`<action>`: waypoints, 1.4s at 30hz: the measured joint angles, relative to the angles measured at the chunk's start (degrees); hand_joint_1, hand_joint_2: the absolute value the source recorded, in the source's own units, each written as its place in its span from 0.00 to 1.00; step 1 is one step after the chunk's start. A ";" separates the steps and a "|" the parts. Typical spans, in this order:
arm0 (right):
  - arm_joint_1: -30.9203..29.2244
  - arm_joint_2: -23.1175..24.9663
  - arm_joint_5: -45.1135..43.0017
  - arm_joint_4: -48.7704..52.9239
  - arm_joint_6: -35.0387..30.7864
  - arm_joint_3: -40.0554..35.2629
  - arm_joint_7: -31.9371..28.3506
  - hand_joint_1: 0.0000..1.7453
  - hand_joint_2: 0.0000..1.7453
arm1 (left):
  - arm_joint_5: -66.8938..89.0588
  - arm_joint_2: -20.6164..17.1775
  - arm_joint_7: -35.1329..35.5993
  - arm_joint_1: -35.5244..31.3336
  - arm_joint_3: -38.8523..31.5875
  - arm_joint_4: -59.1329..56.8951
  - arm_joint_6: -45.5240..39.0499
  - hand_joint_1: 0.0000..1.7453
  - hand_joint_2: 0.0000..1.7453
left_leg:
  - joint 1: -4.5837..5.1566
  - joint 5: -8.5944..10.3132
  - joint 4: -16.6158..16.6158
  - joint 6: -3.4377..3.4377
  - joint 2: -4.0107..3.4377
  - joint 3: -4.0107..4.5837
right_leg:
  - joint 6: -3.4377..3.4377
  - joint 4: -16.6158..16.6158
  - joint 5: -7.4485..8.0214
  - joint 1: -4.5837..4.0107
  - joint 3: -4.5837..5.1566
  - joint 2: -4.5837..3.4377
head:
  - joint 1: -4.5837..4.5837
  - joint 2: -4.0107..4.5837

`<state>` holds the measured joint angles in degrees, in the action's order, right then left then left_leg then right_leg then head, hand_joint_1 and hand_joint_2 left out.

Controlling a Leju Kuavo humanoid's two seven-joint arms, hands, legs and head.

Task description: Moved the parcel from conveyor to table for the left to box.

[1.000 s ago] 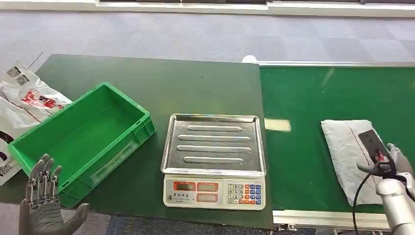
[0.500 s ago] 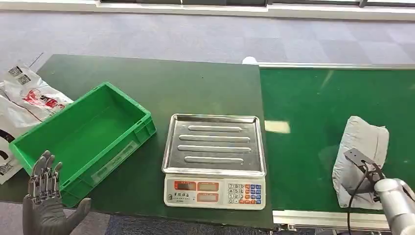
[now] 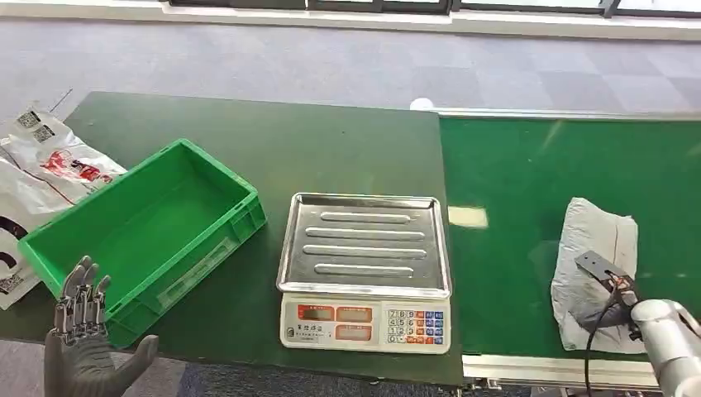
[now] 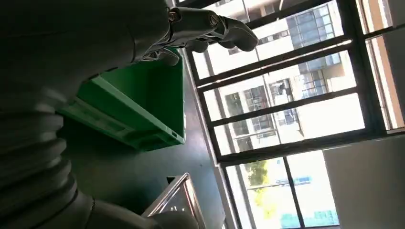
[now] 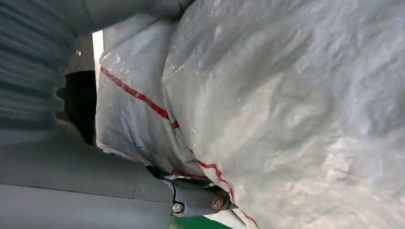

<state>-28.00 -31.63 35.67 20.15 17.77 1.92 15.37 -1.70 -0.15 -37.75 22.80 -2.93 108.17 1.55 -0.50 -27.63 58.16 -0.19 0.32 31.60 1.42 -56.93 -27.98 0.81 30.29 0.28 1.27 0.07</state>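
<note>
The grey plastic parcel [image 3: 597, 240] lies crumpled on the near right part of the green conveyor belt [image 3: 529, 182]. My right hand [image 3: 618, 291] grips it from above. In the right wrist view the parcel [image 5: 286, 109], with a red line on it, lies pressed against my thumb [image 5: 143, 183]. The green box [image 3: 140, 236] stands empty on the dark green table [image 3: 331, 149] at the left. My left hand [image 3: 83, 331] hovers open at the box's near corner, fingers up, holding nothing; the left wrist view shows its fingers [image 4: 205, 28] over the box [image 4: 143, 95].
A metal-topped weighing scale [image 3: 364, 265] stands between the box and the belt, at the table's near edge. White printed bags [image 3: 41, 165] lie at the table's far left. The belt's metal rail [image 3: 546, 368] runs along the near side.
The parcel lay flat on the belt a second ago; my right hand has come down on it and bunched it up. My left hand has hardly moved.
</note>
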 measured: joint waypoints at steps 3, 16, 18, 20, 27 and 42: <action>0.23 0.85 0.83 0.00 -2.63 -0.46 -0.62 1.00 1.00 | 1.12 0.80 0.61 0.62 -0.07 0.61 1.03 0.00 1.00 | 0.00 -0.01 0.03 0.02 0.00 -0.01 | 0.04 0.02 0.04 0.00 -0.02 -0.01 | 0.00 0.00; 1.71 2.89 2.80 0.98 -8.22 -0.46 -0.25 1.00 1.00 | 3.52 3.89 2.03 2.12 -1.25 2.86 5.14 0.00 1.00 | -0.23 -0.04 0.07 0.03 0.00 -0.03 | 0.02 0.10 0.03 -0.25 -0.09 -0.01 | 0.00 0.00; 1.91 3.06 2.89 1.20 -8.35 -0.46 -0.25 1.00 1.00 | 3.52 4.15 2.10 2.15 -1.31 2.91 5.16 0.00 1.00 | -0.23 -0.04 0.08 0.03 0.00 -0.04 | 0.02 0.12 0.03 -0.25 -0.11 -0.01 | 0.00 0.00; 2.09 3.17 3.17 1.44 -8.51 -0.44 -0.20 1.00 1.00 | 3.54 4.35 2.12 2.18 -1.31 2.99 5.42 0.00 1.00 | -0.23 -0.04 0.08 0.03 0.01 -0.05 | 0.02 0.13 0.04 -0.25 -0.13 0.01 | 0.00 0.00; 3.07 4.16 4.64 2.82 -13.32 0.72 -1.43 1.00 1.00 | 4.63 5.27 2.58 2.21 -1.38 3.32 7.35 0.00 1.00 | -0.23 -0.03 0.09 0.04 0.05 -0.01 | 0.01 0.14 0.07 -0.24 -0.19 0.07 | 0.00 0.00; 18.94 15.94 -23.96 52.43 -43.24 19.80 -34.63 1.00 1.00 | 4.83 7.91 1.71 0.02 -1.79 2.45 5.46 0.00 1.00 | 0.03 0.42 0.00 0.02 0.73 1.05 | -0.07 -0.10 0.25 0.01 0.92 0.65 | 0.00 0.00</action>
<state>-9.06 -15.69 11.71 72.58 -25.47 21.73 -19.26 3.12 7.76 -36.04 22.82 -4.72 110.62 7.01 -0.47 -27.21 58.17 -0.17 1.05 32.65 1.35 -57.03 -27.73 0.82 31.21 0.93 1.27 0.07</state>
